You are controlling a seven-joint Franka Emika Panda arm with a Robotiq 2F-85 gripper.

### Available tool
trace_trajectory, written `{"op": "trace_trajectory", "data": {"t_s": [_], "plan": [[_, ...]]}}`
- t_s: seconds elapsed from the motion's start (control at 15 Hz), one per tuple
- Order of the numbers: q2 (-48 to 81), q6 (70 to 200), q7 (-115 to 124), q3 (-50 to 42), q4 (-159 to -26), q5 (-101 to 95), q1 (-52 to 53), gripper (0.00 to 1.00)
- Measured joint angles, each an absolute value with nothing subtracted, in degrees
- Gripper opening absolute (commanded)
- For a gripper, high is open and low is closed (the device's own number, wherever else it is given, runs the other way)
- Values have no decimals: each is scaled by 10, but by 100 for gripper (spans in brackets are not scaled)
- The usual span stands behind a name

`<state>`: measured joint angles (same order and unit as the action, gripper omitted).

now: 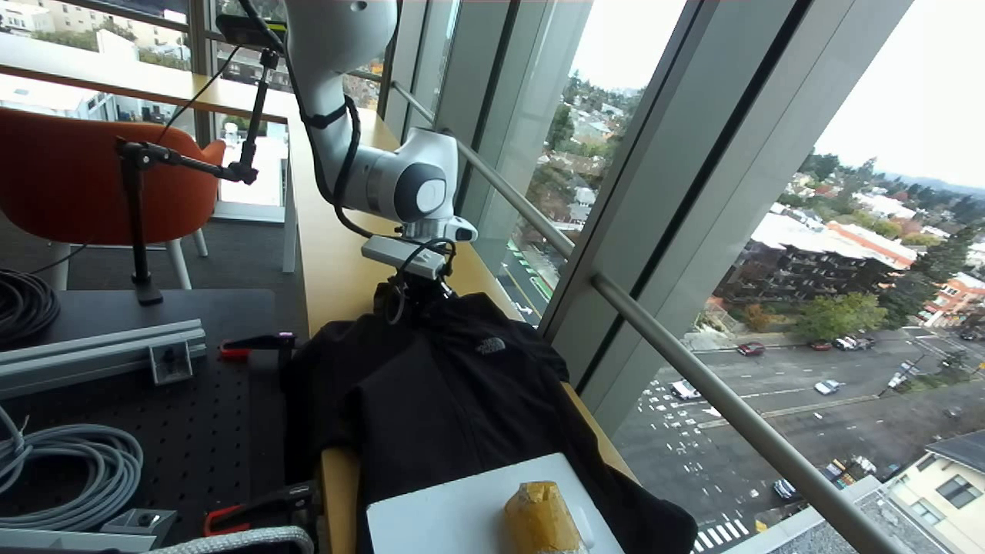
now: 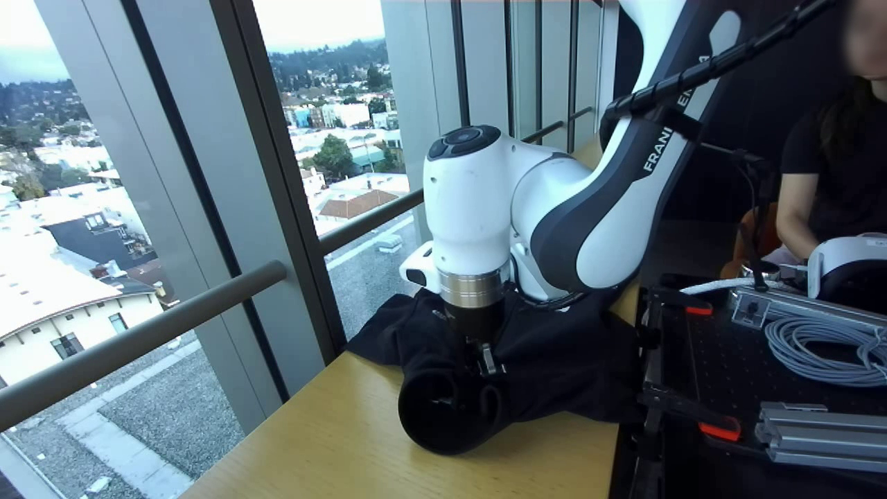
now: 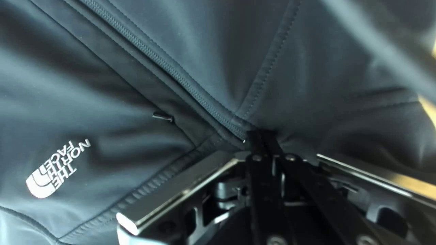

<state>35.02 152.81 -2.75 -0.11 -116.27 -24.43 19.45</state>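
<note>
End effector (image 3: 261,132) closed narrow at zipper (image 3: 170,70) near collar (image 2: 435,419); cannot tell if anything pinched; black jacket (image 1: 454,392) directly beneath, on counter (image 2: 346,443), zipper's length leading away from end effector toward white board (image 1: 439,514)

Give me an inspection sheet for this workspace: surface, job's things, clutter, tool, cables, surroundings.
Surface: table, pale wood.
Job's things: black jacket spread over the table; zip seen in the wrist view.
Clutter: white slab bearing a yellow bundle; aluminium rail and clamps at the bench.
Tool: shut at the zip's end; whether it pinches anything, cannot tell.
Cables: grey coil and black coil on the bench; black cable along the arm.
Surroundings: windows, orange chair, person.
</note>
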Motion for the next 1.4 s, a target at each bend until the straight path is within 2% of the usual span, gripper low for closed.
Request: {"op": "trace_trajectory", "data": {"t_s": [1.4], "plan": [[351,1515,-20,-4,-1148,-279,220,1]]}}
